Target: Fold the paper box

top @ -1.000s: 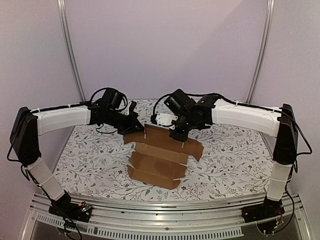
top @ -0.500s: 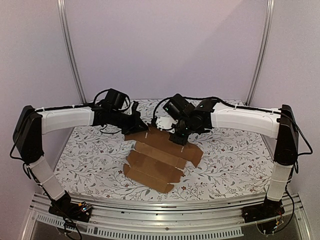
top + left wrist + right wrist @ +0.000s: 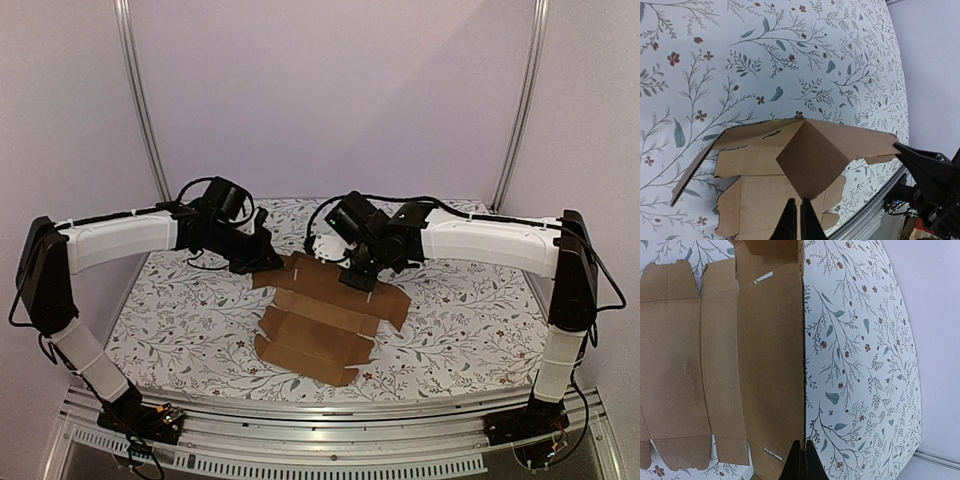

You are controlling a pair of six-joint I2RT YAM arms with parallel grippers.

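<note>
Laid slightly flatter than a second ago, the paper box (image 3: pixel 320 325) is spread mid-table on the floral cloth (image 3: pixel 180 320), its far edge pinched by the right gripper (image 3: pixel 801 445) (fingers tight together), its raised flap met by the near-closed left gripper (image 3: pixel 799 202).

Paper box (image 3: pixel 807 155) flap raised; hand (image 3: pixel 797 212) fingers together.

Left arm (image 3: pixel 120 240) and right arm (image 3: pixel 490 238) wearing white padded covers, black joints breaking them up, black cables (image 3: pixel 190 186) looping over the wrists, white ties cinching the covers, left tool (image 3: pixel 799 209) and right tool (image 3: pixel 801 446) tapering into slim black fingers.
</note>
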